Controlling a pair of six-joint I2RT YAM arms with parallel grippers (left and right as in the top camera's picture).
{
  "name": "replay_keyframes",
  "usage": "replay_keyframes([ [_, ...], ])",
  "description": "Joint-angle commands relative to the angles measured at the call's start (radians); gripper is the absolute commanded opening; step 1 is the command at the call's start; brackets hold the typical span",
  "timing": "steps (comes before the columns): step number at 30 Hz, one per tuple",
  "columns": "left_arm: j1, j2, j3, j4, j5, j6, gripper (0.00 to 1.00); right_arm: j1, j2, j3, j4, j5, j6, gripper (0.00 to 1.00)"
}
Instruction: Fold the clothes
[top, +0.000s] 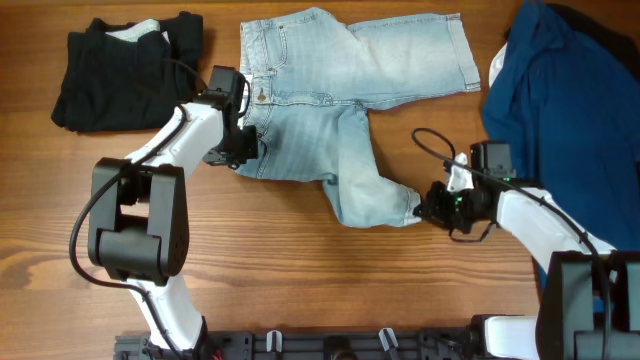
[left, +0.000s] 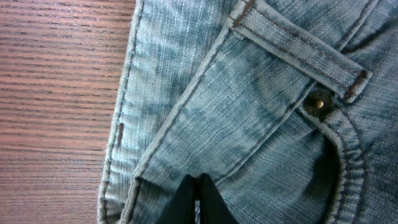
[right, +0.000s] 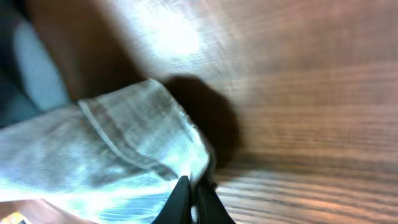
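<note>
The pale light-blue denim shorts (top: 330, 110) lie spread on the wooden table, waistband at the left, one leg toward the back right, the other toward the front. My left gripper (top: 243, 148) is shut on the waistband's near corner; the left wrist view shows its fingers (left: 198, 196) pinched on denim (left: 249, 118) beside a pocket rivet. My right gripper (top: 428, 207) is shut on the hem of the front leg; in the right wrist view the fingers (right: 191, 199) clamp the lifted hem (right: 143, 137).
A folded black garment (top: 120, 65) lies at the back left. A large dark-blue garment (top: 570, 90) lies at the right edge. Bare wooden table (top: 300, 280) runs along the front.
</note>
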Motion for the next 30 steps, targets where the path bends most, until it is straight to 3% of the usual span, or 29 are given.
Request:
replay_keyframes([
  [1,-0.007,0.077,-0.029,0.018,0.046,-0.003,0.04,0.002,-0.095,0.183,-0.054,-0.010,-0.025,0.04],
  [4,-0.007,0.077,-0.029,0.018,0.046,-0.003,0.04,0.033,-0.129,0.383,-0.189,0.000,-0.119,0.04],
  [8,-0.007,0.077,-0.029,0.018,0.046,-0.003,0.04,0.196,-0.127,0.467,-0.206,0.053,-0.134,0.04],
  [11,-0.007,0.077,-0.029,0.018,0.046,-0.003,0.04,0.335,-0.111,0.467,-0.198,0.183,-0.029,0.04],
  [12,-0.007,0.077,-0.029,0.018,0.046,-0.003,0.04,0.345,-0.111,0.467,-0.210,0.228,0.039,0.04],
  [15,-0.007,0.077,-0.029,0.018,0.046,-0.003,0.04,0.307,-0.111,0.467,-0.212,0.243,0.064,0.04],
  [16,-0.007,0.077,-0.029,0.018,0.046,-0.003,0.04,0.291,-0.111,0.467,-0.221,0.243,0.052,0.09],
  [17,-0.007,0.077,-0.029,0.018,0.045,-0.002,0.04,0.277,-0.111,0.467,-0.238,0.244,0.031,0.33],
  [18,-0.007,0.077,-0.029,0.019,0.046,-0.003,0.04,0.263,-0.110,0.467,-0.263,0.248,0.010,0.52],
  [20,-0.007,0.077,-0.029,0.019,0.046,-0.003,0.04,0.231,-0.107,0.457,-0.312,0.259,-0.029,0.73],
  [22,-0.007,0.077,-0.029,0.019,0.046,-0.003,0.04,0.196,-0.096,0.424,-0.341,0.254,-0.073,0.80],
  [26,-0.007,0.077,-0.029,0.019,0.045,-0.003,0.04,0.147,-0.056,0.341,-0.330,0.245,-0.174,0.83],
  [30,-0.007,0.077,-0.029,0.019,0.045,-0.003,0.04,0.113,0.017,0.251,-0.246,0.230,-0.164,0.84],
])
